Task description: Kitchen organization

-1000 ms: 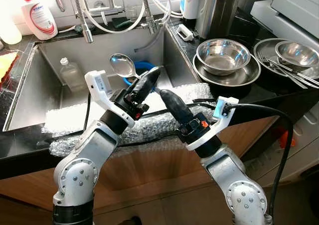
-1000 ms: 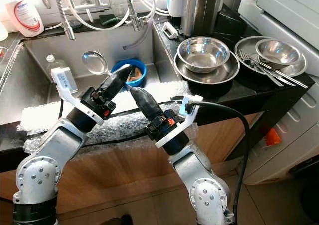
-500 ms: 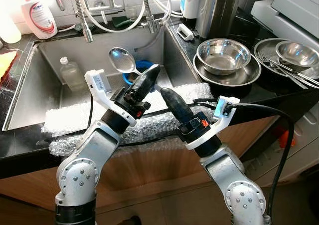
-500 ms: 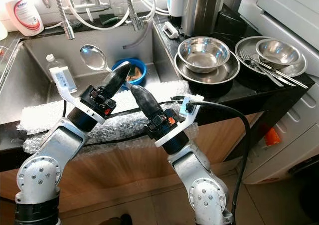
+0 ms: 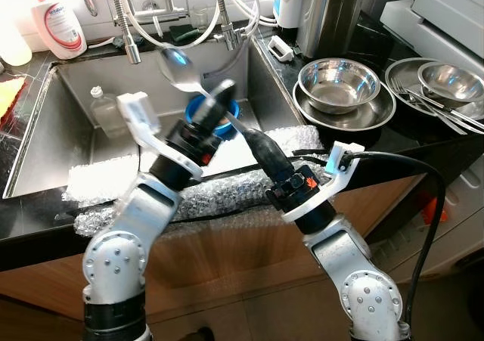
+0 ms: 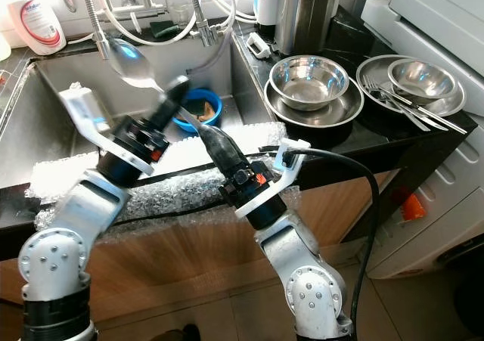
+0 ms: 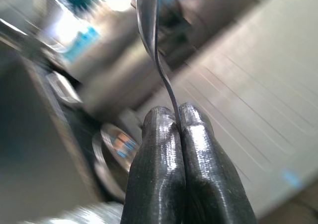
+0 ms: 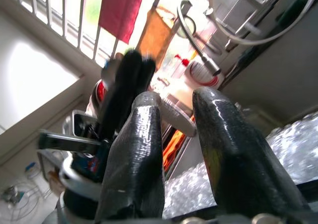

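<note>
The large spoon is lifted above the sink, its handle pinched in the closed left tool. The right tool, fingers parted, holds nothing. Likely left: setting it with the utensils on the counter.

No text can be read for certain. The white soap bottle at the sink's ten o'clock corner carries a red and blue label, but its lettering is too small and soft to make out. The grippers' wrist housings show coloured marks without legible characters, and the wrist views are blurred.
</note>
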You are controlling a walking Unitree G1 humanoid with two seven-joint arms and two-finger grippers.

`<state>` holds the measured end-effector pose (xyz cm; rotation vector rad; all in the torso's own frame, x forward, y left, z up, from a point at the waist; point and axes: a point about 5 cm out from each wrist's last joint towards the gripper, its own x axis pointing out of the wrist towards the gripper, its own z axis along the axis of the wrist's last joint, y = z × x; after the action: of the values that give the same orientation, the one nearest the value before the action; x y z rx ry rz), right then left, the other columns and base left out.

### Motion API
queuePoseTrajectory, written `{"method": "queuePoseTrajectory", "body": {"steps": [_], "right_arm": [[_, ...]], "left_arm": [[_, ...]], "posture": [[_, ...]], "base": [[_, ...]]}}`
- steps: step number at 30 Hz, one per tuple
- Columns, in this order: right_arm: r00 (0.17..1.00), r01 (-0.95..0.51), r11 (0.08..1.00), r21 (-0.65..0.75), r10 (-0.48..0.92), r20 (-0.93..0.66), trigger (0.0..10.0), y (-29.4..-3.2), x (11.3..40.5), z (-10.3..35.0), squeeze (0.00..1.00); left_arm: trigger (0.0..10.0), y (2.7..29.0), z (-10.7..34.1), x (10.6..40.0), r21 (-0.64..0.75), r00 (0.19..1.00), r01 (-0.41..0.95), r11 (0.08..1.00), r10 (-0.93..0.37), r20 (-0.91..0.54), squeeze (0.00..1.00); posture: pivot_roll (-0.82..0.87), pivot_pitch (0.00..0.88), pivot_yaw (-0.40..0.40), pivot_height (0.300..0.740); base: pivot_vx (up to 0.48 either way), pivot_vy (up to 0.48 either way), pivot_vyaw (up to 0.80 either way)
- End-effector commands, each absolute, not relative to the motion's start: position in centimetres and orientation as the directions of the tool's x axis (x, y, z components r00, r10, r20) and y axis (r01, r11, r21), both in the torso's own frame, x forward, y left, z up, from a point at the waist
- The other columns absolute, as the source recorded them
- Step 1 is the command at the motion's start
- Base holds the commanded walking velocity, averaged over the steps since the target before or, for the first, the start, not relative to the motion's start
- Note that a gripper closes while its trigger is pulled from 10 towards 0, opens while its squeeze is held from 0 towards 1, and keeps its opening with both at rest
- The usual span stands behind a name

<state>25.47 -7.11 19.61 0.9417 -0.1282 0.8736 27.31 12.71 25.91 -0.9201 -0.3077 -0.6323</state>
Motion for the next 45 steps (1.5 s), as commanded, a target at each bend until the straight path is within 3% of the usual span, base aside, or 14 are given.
{"method": "queuePoseTrajectory", "body": {"steps": [1, 6, 7, 8, 9, 10, 11, 12, 13, 17, 18, 20, 33, 45], "right_arm": [[0.664, -0.705, 0.277, 0.653, 0.581, 0.47, 10.0, -7.1, 25.4, 20.0, 1.0], [0.672, -0.7, 0.288, 0.654, 0.577, 0.465, 10.0, -7.2, 25.4, 19.9, 1.0], [0.681, -0.694, 0.306, 0.651, 0.574, 0.455, 10.0, -7.2, 25.5, 19.9, 1.0], [0.693, -0.686, 0.336, 0.645, 0.57, 0.441, 10.0, -7.4, 25.6, 19.8, 0.31], [0.698, -0.684, 0.346, 0.643, 0.568, 0.436, 10.0, -7.4, 25.7, 19.7, 0.31], [0.703, -0.68, 0.358, 0.639, 0.566, 0.431, 10.0, -7.5, 25.7, 19.7, 0.0], [0.714, -0.673, 0.383, 0.633, 0.558, 0.422, 10.0, -7.6, 25.8, 19.7, 0.0], [0.746, -0.647, 0.443, 0.62, 0.533, 0.399, 10.0, -7.9, 26.2, 19.7, 0.0], [0.774, -0.625, 0.516, 0.586, 0.508, 0.378, 10.0, -8.2, 26.5, 19.7, 0.0], [0.836, -0.544, 0.735, 0.405, 0.437, 0.331, 10.0, -9.4, 27.1, 20.2, 0.0], [0.86, -0.47, 0.874, 0.124, 0.422, 0.288, 10.0, -9.7, 26.9, 20.2, 0.0], [0.881, -0.397, 0.917, 0.036, 0.37, 0.296, 10.0, -10.3, 26.5, 20.0, 0.0], [0.935, -0.199, 0.98, -0.019, 0.195, 0.298, 10.0, -13.2, 25.2, 18.7, 0.0], [0.935, -0.201, 0.979, -0.022, 0.198, 0.295, 10.0, -12.3, 24.9, 18.3, 0.0]], "left_arm": [[0.0, 13.6, 26.1, 27.8, -0.656, 0.806, 0.592, 0.469, -0.319, 0.499, 0.0], [0.0, 15.7, 27.0, 28.7, -0.676, 0.853, 0.498, 0.543, -0.168, 0.494, 0.0], [0.0, 17.0, 27.2, 29.2, -0.697, 0.881, 0.406, 0.591, -0.051, 0.47, 0.0], [0.0, 18.3, 27.4, 29.6, -0.664, 0.895, 0.299, 0.686, 0.04, 0.444, 0.0], [0.0, 18.7, 27.5, 29.7, -0.633, 0.897, 0.254, 0.731, 0.067, 0.437, 0.0], [0.0, 18.9, 27.6, 29.8, -0.593, 0.897, 0.212, 0.777, 0.086, 0.434, 0.0], [1.2, 19.1, 27.8, 29.9, -0.547, 0.894, 0.18, 0.818, 0.096, 0.437, 0.0], [4.8, 19.4, 27.8, 30.0, -0.491, 0.889, 0.131, 0.861, 0.116, 0.442, 0.0], [10.0, 19.7, 27.9, 30.1, -0.425, 0.884, 0.084, 0.901, 0.13, 0.449, 0.0], [10.0, 19.9, 27.3, 30.6, -0.286, 0.876, 0.007, 0.958, 0.132, 0.464, 0.0], [10.0, 19.6, 26.6, 30.8, -0.166, 0.877, -0.034, 0.985, 0.109, 0.467, 0.0], [10.0, 19.4, 25.8, 31.0, -0.088, 0.885, -0.052, 0.995, 0.086, 0.458, 0.0], [10.0, 20.5, 22.8, 31.8, 0.129, 0.895, -0.127, 0.983, 0.057, 0.442, 0.0], [10.0, 21.6, 18.7, 34.7, 0.077, 0.947, -0.156, 0.985, 0.127, 0.296, 0.0]], "posture": [[-0.05, 0.123, 0.04, 0.74], [-0.05, 0.124, 0.04, 0.74], [-0.05, 0.123, 0.04, 0.74], [-0.05, 0.123, 0.04, 0.74], [-0.05, 0.123, 0.04, 0.74], [-0.05, 0.123, 0.041, 0.74], [-0.05, 0.123, 0.041, 0.74], [-0.05, 0.123, 0.043, 0.74], [-0.05, 0.123, 0.043, 0.74], [-0.06, 0.123, 0.046, 0.74], [-0.07, 0.122, 0.049, 0.74], [-0.07, 0.123, 0.048, 0.74], [-0.07, 0.121, 0.048, 0.74], [-0.08, 0.117, 0.052, 0.74]], "base": [[0.0, 0.0, 0.0], [0.0, 0.0, 0.0], [0.0, 0.0, 0.0], [0.0, 0.0, 0.0], [0.0, 0.0, 0.0], [0.0, 0.0, 0.0], [0.0, 0.0, 0.0], [0.0, 0.0, 0.0], [0.0, 0.0, 0.0], [0.0, 0.0, 0.0], [0.0, 0.0, 0.0], [0.0, 0.0, 0.0], [0.0, 0.0, 0.0], [0.0, 0.0, 0.0]]}}
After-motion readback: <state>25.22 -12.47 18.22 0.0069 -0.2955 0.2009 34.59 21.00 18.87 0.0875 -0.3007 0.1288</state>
